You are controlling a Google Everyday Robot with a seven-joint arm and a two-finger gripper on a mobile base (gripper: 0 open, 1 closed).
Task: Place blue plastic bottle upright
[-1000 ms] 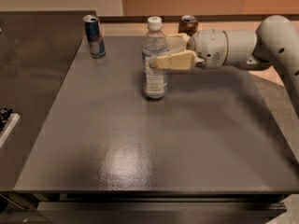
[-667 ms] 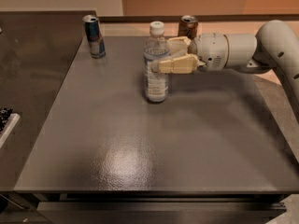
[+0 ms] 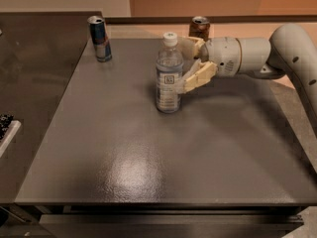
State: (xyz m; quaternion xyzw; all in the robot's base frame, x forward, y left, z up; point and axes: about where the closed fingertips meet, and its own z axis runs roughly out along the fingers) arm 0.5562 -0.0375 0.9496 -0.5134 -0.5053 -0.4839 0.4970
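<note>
**Bottle upright, pincer spread beside it**

Against the view a second ago, the blue plastic bottle point(image 3: 169, 76) sits a little lower and further right, its base on the table point(image 3: 148, 172). The gripper point(image 3: 185, 63), which then showed its tan fingers point(image 3: 198, 77) close together at the bottle's upper part, now has them apart. One finger lies far behind the bottle's shoulder. The other slants down toward the label on the bottle's right side, and I cannot tell whether it touches the label or is only just beside it. The bottle stands upright, mid-table toward the far side, with its white cap on top.

The white arm point(image 3: 292, 48) reaches in from the right. Just behind the gripper, at the far edge, stands a brown can point(image 3: 199, 28), partly hidden by the wrist. A blue-and-silver slim can point(image 3: 100, 38) stands well apart at the far left corner. Nothing lies between the bottle and the near edge.

The bottle is clear, faintly bluish plastic with a ribbed body and a white printed label. The tabletop is dark grey, finely speckled and matte, with a soft glare patch toward the near edge. The arm's shell is smooth and rounded.
</note>
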